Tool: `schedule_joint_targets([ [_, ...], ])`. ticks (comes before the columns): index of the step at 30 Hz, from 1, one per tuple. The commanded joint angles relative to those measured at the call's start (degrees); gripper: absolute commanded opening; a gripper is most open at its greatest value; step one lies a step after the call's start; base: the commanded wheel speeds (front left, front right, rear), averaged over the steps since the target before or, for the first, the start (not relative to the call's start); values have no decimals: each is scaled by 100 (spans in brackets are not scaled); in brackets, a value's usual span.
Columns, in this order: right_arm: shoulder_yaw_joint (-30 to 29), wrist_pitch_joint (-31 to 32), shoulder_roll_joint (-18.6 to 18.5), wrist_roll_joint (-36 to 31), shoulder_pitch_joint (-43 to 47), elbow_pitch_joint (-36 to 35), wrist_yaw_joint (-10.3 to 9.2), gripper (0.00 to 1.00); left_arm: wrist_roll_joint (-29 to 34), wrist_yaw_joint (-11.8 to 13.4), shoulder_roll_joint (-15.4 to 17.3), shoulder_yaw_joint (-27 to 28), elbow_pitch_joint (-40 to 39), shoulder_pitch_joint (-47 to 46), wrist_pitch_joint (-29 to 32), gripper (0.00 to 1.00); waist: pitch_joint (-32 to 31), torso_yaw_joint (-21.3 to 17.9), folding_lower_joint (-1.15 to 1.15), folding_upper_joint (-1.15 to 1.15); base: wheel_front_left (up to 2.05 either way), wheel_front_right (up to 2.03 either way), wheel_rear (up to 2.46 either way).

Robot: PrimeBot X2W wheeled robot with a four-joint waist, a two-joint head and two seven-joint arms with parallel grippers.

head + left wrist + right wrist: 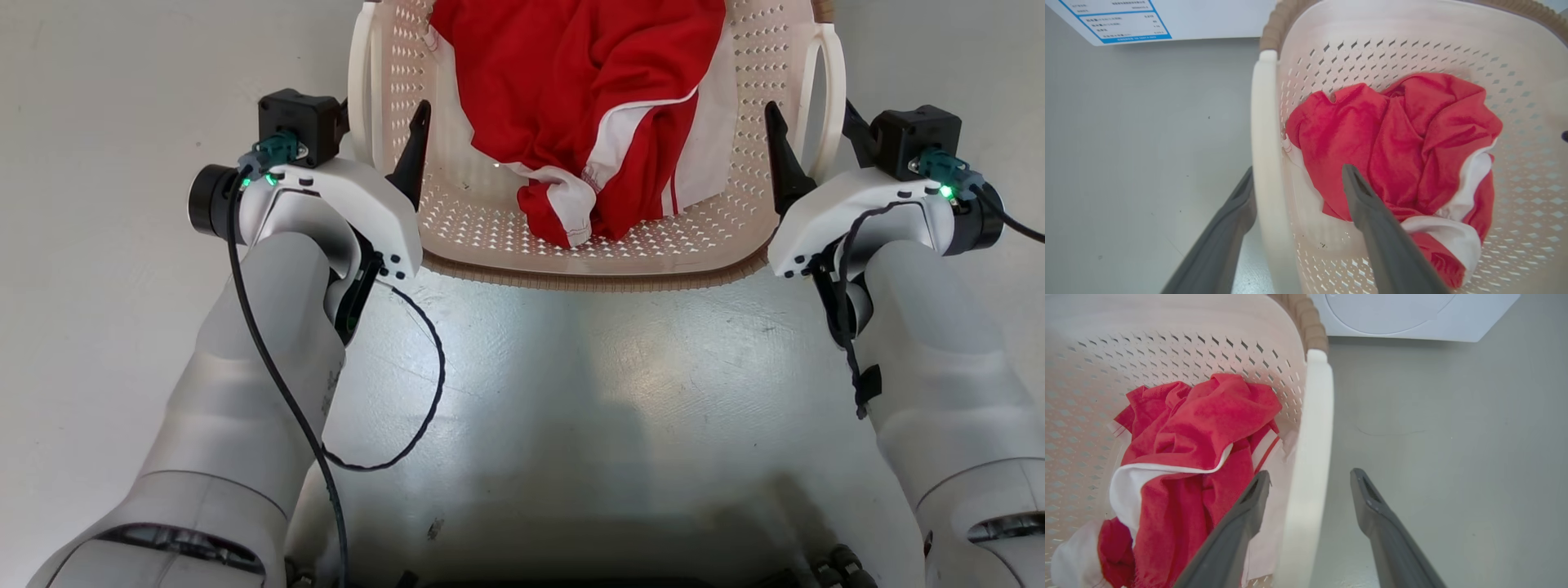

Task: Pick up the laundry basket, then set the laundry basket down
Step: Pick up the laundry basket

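The laundry basket [596, 282], top centre, faces mouth up, handles [833, 90] left and right; its long axis is unclear. The left end effector [1298, 171] and right end effector [1310, 473] straddle them, released.

The floor [571, 367] is smooth, pale grey and slightly glossy, with a soft patch of reflected light across its middle in the head view and a few dark specks and faint scuffs. At the top of the right wrist view a white appliance [1412, 314] stands on it, its front bearing a round outline, probably a washing machine door. In the left wrist view a white panel carries a blue-framed label [1114, 20], its print too small to read.
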Motion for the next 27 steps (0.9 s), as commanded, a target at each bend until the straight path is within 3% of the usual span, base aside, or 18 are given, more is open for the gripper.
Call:
schedule_joint_targets([
  [1, 123, -62, 100, 19, 98, 27, 35, 100, 7, -34, 134, 61, -8, 12, -29, 100, -11, 0, 0, 0, 0, 0, 0],
  [11, 265, -62, 100, 310, -136, 567, 35, 100, -40, -34, 133, -141, 516, -225, -29, 100, -29, -31, 0, 0, 0, 0, 0],
  [27, 713, -62, 100, 746, -193, 564, 35, 100, -102, -34, 136, -333, 625, -397, -29, 100, -5, -58, 0, 0, 0, 0, 0],
])
